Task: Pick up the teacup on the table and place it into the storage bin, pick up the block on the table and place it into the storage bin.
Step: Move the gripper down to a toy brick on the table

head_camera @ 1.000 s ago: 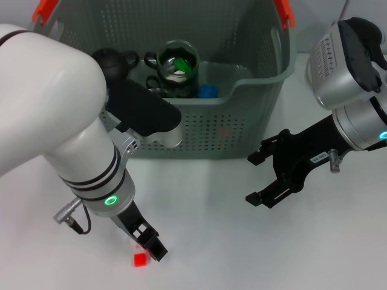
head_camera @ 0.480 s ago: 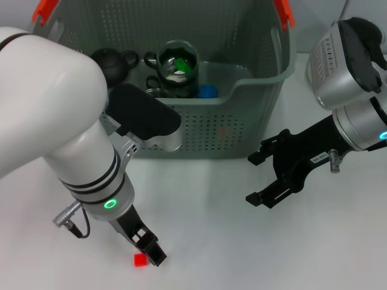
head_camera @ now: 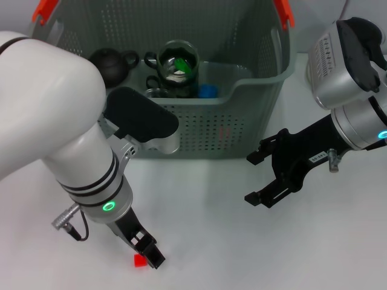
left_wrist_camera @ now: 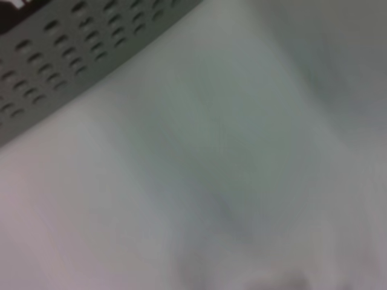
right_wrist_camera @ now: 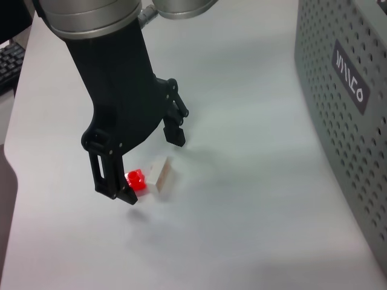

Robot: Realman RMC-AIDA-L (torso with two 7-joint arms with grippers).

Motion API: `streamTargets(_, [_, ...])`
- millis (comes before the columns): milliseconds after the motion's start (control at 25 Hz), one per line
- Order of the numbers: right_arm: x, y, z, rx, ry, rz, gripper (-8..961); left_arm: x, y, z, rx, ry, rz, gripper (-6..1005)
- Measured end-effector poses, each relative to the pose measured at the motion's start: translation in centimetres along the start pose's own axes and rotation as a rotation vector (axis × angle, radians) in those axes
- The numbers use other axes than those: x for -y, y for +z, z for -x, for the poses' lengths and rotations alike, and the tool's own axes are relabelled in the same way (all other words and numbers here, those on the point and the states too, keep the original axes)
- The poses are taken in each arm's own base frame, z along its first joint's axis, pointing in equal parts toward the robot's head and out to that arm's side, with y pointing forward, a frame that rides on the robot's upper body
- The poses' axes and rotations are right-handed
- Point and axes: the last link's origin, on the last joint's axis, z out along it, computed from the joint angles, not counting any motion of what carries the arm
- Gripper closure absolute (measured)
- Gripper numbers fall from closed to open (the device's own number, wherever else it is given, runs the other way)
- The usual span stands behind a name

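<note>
The left gripper (head_camera: 147, 255) is down at the table (head_camera: 205, 241) in the near left, its fingers spread wide on either side of the small red block (head_camera: 139, 260). From the right wrist view, the block (right_wrist_camera: 135, 180) sits on the table between the two black fingers, close to one fingertip (right_wrist_camera: 123, 194); I cannot tell if it touches. A pale piece (right_wrist_camera: 161, 174) lies just beside the block. The bin (head_camera: 205, 130) stands at the far side, and inside it are a dark teapot (head_camera: 112, 62), a glass teacup (head_camera: 178, 66) with something green in it, and a blue thing (head_camera: 208, 91). The bin's wall (right_wrist_camera: 344, 121) carries a small black label (right_wrist_camera: 351, 85). The right gripper (head_camera: 263, 176) hovers above the table on the right, just in front of the bin, its jaws wide and holding nothing.
</note>
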Motion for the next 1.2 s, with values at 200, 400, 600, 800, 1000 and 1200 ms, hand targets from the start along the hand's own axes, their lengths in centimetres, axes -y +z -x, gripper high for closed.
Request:
streamTargets(200, [-0.01,0.0,-0.05,0.001,0.002,0.0,13,0.02,-0.08,-0.13,-0.005,0.0,-0.001,35])
streamTargets(400, [-0.03,0.0,-0.14,0.002,0.005,0.0,13,0.07,-0.12,-0.22,-0.01,-0.001,-0.001,35])
streamTargets(600, [-0.01,-0.02,-0.15,0.002,0.006,-0.001,13,-0.04,-0.13,-0.23,-0.006,0.005,-0.002,102])
streamTargets(800, [0.03,-0.07,-0.07,0.003,0.003,-0.005,13,-0.08,-0.14,-0.26,-0.007,0.007,-0.001,247])
streamTargets(1000, [0.05,-0.09,-0.03,0.003,0.001,-0.006,13,-0.08,-0.13,-0.32,-0.011,0.007,-0.002,354])
streamTargets(1200, [0.06,-0.09,-0.02,0.003,0.001,-0.006,13,-0.08,-0.14,-0.36,-0.013,0.007,-0.003,368])
